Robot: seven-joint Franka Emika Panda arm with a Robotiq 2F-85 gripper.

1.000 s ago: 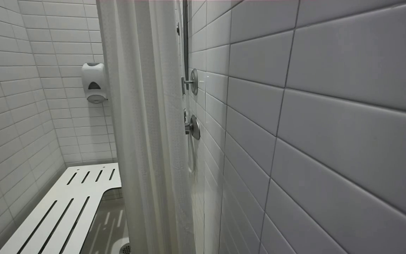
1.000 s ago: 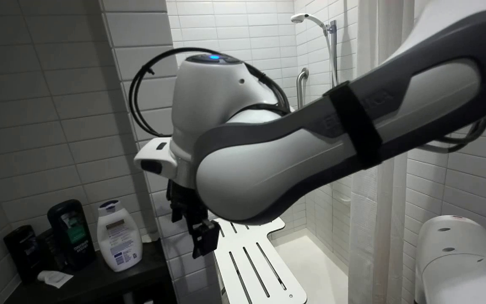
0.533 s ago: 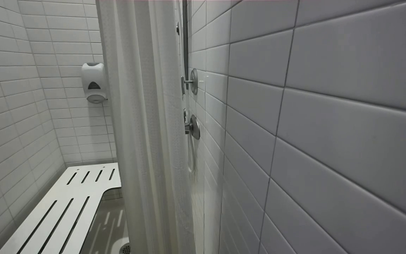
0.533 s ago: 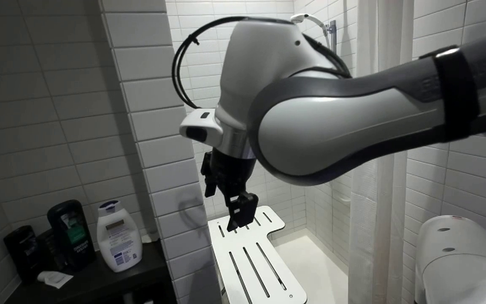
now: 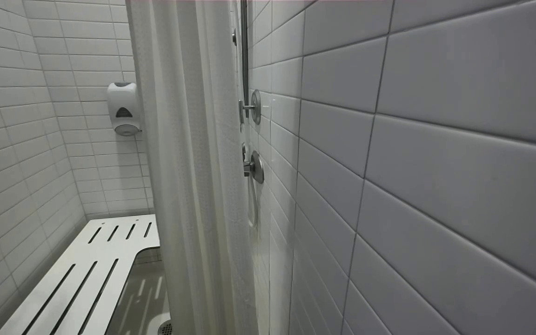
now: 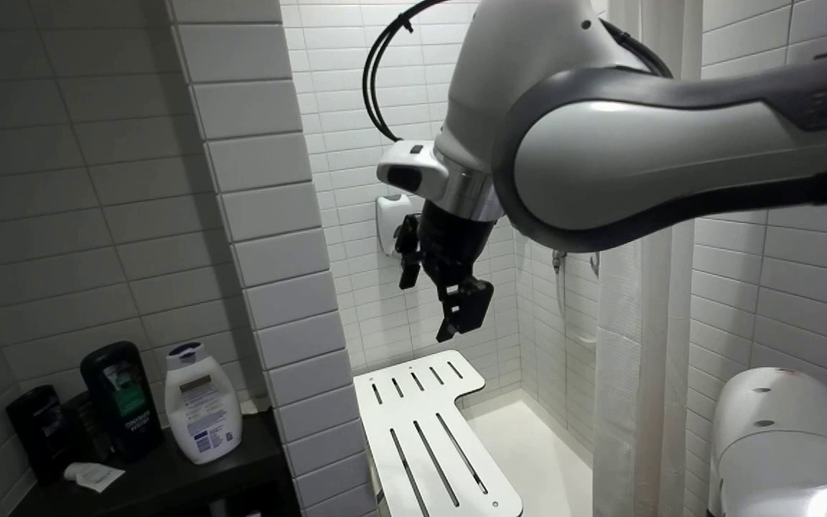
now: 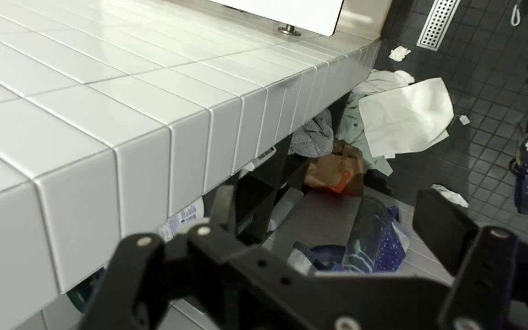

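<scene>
Black against white tiles (image 6: pixel 367 309), your gripper (image 6: pixel 426 310) hangs in mid-air — jaws spread wide, holding nothing. Below it in an exterior view lies the white slotted shower bench (image 6: pixel 421 403). Left of that, past a tiled pillar (image 6: pixel 270 215), bottles (image 6: pixel 202 409) stand on a dark shelf (image 6: pixel 259 438); right of it hangs a pale curtain (image 6: pixel 636 359).

The end effector (image 6: pixel 426 313) looks matt, the wall tiles (image 5: pixel 472 186) glossy.

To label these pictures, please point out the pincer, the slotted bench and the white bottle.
Pincer (image 6: pixel 428 311): in an exterior view, midway between fingertips.
Slotted bench (image 6: pixel 438 438): in an exterior view, top surface.
White bottle (image 6: pixel 203 409): in an exterior view, mid-body.
</scene>
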